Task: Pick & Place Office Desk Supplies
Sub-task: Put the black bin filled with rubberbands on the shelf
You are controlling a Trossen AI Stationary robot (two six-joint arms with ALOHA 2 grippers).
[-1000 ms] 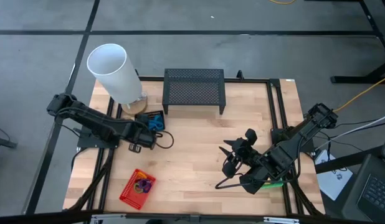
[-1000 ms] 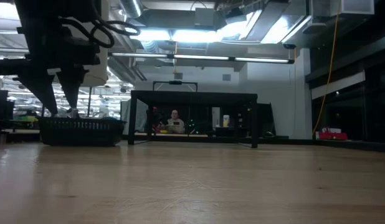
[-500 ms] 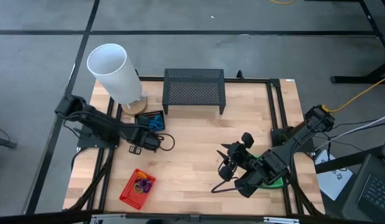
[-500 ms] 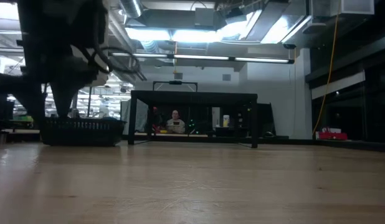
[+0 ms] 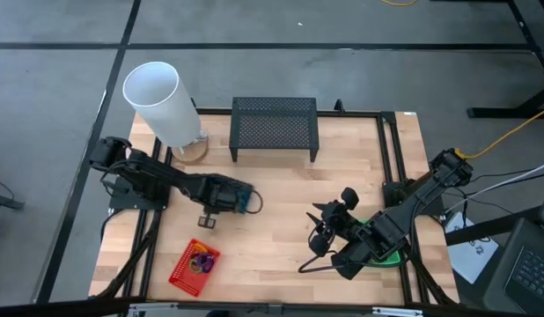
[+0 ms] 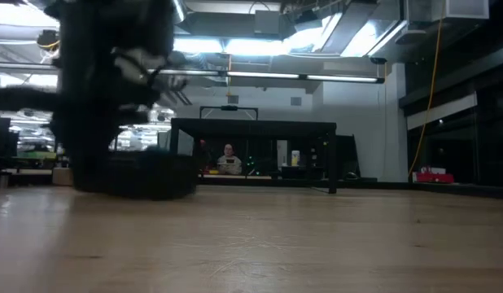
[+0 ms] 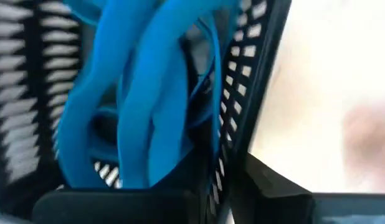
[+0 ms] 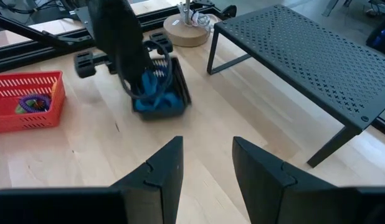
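Observation:
A black mesh basket (image 8: 160,93) with something blue in it sits tilted left of the table's middle. My left gripper (image 5: 230,195) stands over it, pointing down, and is shut on its wall. Whether the basket's bottom is off the wood, I cannot tell. My right gripper (image 8: 208,168) hovers open with nothing between its fingers above the table's right half (image 5: 329,220). A red basket (image 5: 194,266) with purple and orange loops (image 8: 32,101) rests on the near left. A green basket (image 5: 392,257) peeks out under my right arm. My left gripper has the black basket's mesh side wall (image 7: 233,143) between its two fingers, one inside the basket and one outside. The fingers come from above, pointing down. The basket sits tilted under them with the blue thing still inside.
A tall white cylinder (image 5: 158,101) stands on a round wooden disc (image 8: 186,31) at the far left. A wide black mesh stand (image 5: 275,126) is at the far middle. Bare wood lies between the two grippers and along the near edge.
My left gripper has sunk onto the black basket and taken hold of its wall, then gone toward the table's right and near edge. The basket with the blue thing has come away from the wooden disc toward the table's middle and now tilts.

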